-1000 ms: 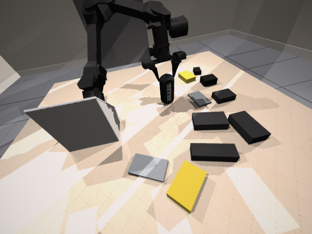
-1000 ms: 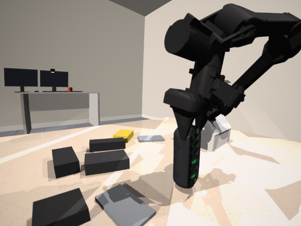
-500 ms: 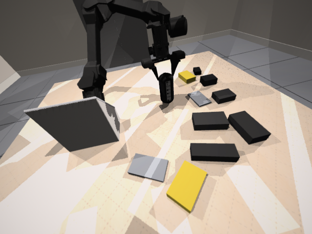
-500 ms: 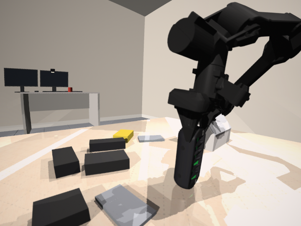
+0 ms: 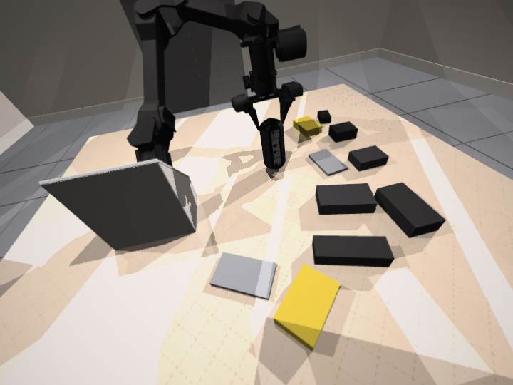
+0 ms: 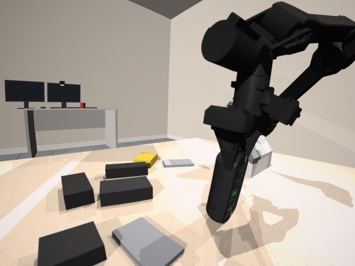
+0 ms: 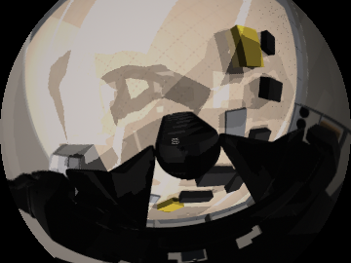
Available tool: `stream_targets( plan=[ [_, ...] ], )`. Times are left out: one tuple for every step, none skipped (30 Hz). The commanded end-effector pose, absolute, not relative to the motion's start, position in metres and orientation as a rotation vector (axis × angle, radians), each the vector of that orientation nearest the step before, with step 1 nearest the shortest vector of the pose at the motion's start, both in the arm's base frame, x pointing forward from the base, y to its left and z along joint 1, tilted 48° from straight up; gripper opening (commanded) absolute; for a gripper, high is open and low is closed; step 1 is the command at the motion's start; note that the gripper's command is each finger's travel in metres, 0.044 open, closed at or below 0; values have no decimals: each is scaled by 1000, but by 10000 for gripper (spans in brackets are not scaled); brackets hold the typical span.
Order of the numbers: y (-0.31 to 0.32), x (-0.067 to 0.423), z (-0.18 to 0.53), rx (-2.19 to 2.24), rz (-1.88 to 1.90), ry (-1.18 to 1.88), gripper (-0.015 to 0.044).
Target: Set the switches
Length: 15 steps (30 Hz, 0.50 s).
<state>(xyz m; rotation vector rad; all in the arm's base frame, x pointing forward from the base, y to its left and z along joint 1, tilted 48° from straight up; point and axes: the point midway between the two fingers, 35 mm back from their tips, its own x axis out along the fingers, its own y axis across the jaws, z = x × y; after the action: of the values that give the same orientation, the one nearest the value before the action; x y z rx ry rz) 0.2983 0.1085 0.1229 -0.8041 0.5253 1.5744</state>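
The dark grey controller unit (image 5: 273,142) (image 6: 220,185) (image 7: 185,141) stands on end, tilted, at the back middle of the bench. My gripper (image 5: 270,122) (image 6: 232,160) (image 7: 187,143) comes down from above and is shut on its upper end, one finger on each long side. The white label (image 5: 275,145) on its underside faces the top view, but its squares are too small to read. The row of rocker switches (image 6: 234,192) faces the exterior view, with some green ends showing. The unit's lower end is at the bench or just above it; I cannot tell which.
A large grey slanted panel (image 5: 124,202) (image 6: 259,161) stands left of the unit. To the right lie several black boxes (image 5: 345,197) (image 5: 407,209) (image 5: 352,249), two grey plates (image 5: 327,161) (image 5: 243,274) and two yellow blocks (image 5: 307,125) (image 5: 307,304).
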Motion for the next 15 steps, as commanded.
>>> stream_targets(
  plan=[
    [115, 296, 126, -788, 1589, 511, 338],
    [116, 296, 126, -786, 1590, 509, 338],
    [117, 296, 127, -784, 1590, 507, 338],
    [117, 296, 127, -782, 1591, 506, 338],
    [118, 295, 128, -780, 1592, 504, 338],
    [118, 295, 128, -778, 1593, 502, 338],
    [119, 295, 128, -776, 1594, 500, 338],
    [119, 295, 129, -774, 1594, 499, 338],
    [120, 295, 129, -772, 1595, 497, 338],
    [121, 295, 130, -770, 1596, 495, 338],
    [121, 294, 130, -768, 1597, 493, 338],
    [122, 294, 131, -766, 1597, 491, 338],
    [122, 294, 131, -764, 1598, 490, 338],
    [123, 294, 131, -762, 1599, 488, 338],
    [124, 294, 132, -760, 1600, 486, 338]
  ],
)
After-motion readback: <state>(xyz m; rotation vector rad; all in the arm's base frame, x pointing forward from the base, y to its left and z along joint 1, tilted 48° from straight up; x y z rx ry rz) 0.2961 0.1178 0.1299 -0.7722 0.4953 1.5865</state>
